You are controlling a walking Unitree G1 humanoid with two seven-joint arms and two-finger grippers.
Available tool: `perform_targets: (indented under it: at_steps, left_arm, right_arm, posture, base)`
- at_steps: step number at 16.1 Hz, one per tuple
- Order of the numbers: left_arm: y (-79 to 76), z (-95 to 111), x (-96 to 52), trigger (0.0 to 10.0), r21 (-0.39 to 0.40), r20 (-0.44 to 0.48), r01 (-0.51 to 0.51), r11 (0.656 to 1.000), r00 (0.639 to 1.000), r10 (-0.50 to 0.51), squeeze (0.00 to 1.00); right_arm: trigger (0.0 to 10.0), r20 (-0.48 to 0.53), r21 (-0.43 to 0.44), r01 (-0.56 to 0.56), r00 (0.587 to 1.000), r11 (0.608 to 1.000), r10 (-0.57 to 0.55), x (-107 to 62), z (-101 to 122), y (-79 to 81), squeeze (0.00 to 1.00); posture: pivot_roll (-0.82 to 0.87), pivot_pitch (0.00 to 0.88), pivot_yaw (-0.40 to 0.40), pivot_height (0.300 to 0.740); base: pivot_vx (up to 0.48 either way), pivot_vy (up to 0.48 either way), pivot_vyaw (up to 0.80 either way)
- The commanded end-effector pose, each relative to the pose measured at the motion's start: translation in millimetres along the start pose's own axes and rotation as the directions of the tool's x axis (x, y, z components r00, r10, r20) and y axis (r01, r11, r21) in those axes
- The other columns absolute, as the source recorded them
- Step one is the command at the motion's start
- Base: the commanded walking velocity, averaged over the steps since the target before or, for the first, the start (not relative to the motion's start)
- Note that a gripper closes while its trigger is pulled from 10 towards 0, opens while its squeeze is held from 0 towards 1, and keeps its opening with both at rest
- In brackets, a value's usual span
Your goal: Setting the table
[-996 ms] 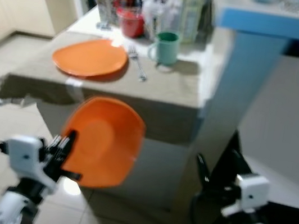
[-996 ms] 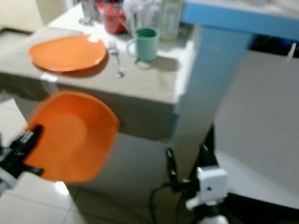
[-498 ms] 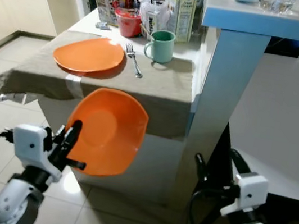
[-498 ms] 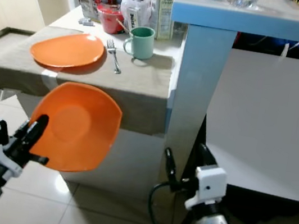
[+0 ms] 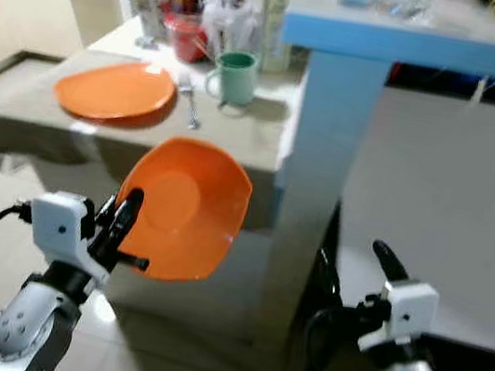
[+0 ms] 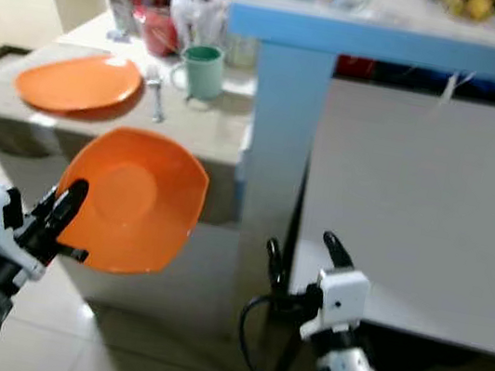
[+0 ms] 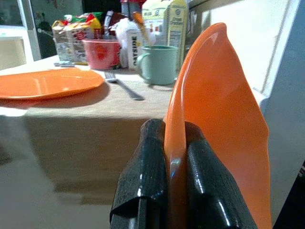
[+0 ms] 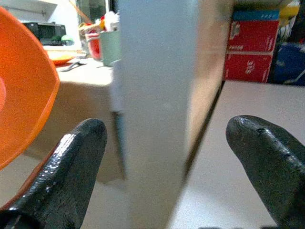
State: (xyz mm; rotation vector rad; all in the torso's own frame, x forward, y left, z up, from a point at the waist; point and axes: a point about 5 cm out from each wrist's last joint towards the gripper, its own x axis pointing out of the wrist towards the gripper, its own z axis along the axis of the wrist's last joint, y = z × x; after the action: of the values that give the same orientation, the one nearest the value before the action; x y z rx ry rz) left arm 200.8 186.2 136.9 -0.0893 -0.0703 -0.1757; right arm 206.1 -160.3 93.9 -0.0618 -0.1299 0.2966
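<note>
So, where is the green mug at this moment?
The mug stands on the table, left of the blue post in the left eye view, just right of the fork and the flat orange plate.

Glossy orange plastic plate [image 7: 214, 119] (smooth, catching light), matt beige tablecloth [image 5: 236, 137], shiny black claw fingers [image 7: 147, 191].

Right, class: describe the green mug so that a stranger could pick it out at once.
Find the table with the beige cloth, left of the blue-topped counter. On its far right side, right of the fork and flat orange plate, stands the mug. It is the one pale green thing there, with a handle.
</note>
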Motion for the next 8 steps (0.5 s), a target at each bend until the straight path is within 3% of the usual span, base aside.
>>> perform_targets:
  at_steps: [1, 6, 8]
  left_arm:
    - [-4.8, 7, 3.2, 0.0, 0.018, 0.039, 0.034, 0.999, 0.999, -0.034, 0.00]
    - [-9.1, 9, 5.6, 0.0, 0.060, 0.048, 0.076, 0.995, 0.996, -0.078, 0.00]
    - [-9.8, 9, 6.0, 0.0, 0.056, 0.048, 0.079, 0.995, 0.995, -0.082, 0.00]
  right_arm:
    - [10.0, -0.004, -0.013, 0.009, 1.000, 1.000, -0.009, 0.8, 1, -2.9, 0.00]
    - [10.0, -0.001, -0.017, 0.011, 1.000, 1.000, -0.011, 4.8, 1, 0.0, 0.00]
    - [10.0, -0.032, -0.005, 0.013, 0.999, 1.000, -0.013, 35.7, -8, 4.9, 0.00]
  posture:
    - [-0.15, 0.000, 0.106, 0.719]
    - [-0.15, 0.000, 0.113, 0.719]
    - [-0.15, 0.000, 0.113, 0.719]
  base:
    - [0.255, -0.405, 0.00]
    - [0.266, -0.397, 0.00]
    - [0.266, -0.396, -0.61]
